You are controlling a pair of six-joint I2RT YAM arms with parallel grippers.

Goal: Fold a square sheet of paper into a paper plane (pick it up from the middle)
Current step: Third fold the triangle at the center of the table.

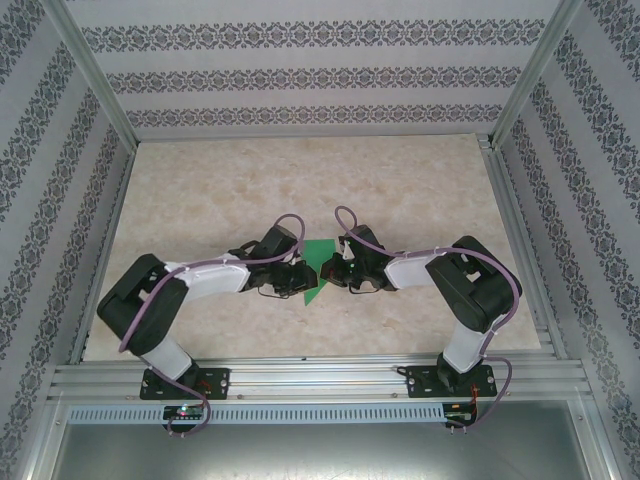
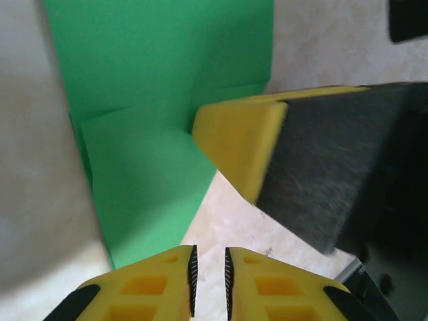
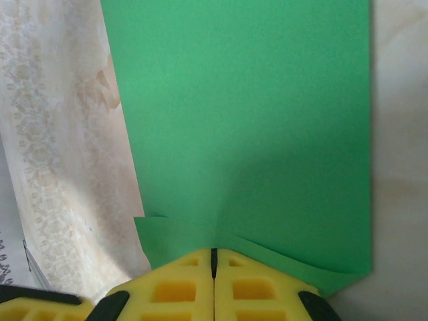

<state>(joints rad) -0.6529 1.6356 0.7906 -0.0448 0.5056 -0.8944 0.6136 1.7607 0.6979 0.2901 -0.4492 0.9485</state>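
The square sheet of paper (image 1: pixel 318 268) is bright green, folded into a pointed shape with overlapping flaps, and lies flat on the table between my two grippers. In the left wrist view the paper (image 2: pixel 147 134) spreads ahead and to the left. My left gripper (image 2: pixel 209 267) stands just off its near edge, jaws a narrow gap apart with only bare table between them. My right gripper (image 3: pixel 215 254) is shut, its tips down on a layered edge of the paper (image 3: pixel 247 120). One of its yellow fingers (image 2: pixel 237 137) touches the sheet in the left wrist view. Seen from above, the left gripper (image 1: pixel 298 275) and right gripper (image 1: pixel 328 272) face each other across the paper.
The marble-patterned table (image 1: pixel 300 170) has open room behind and to both sides of the arms. Aluminium frame rails (image 1: pixel 320 372) run along the near edge and up the sides, with patterned walls around.
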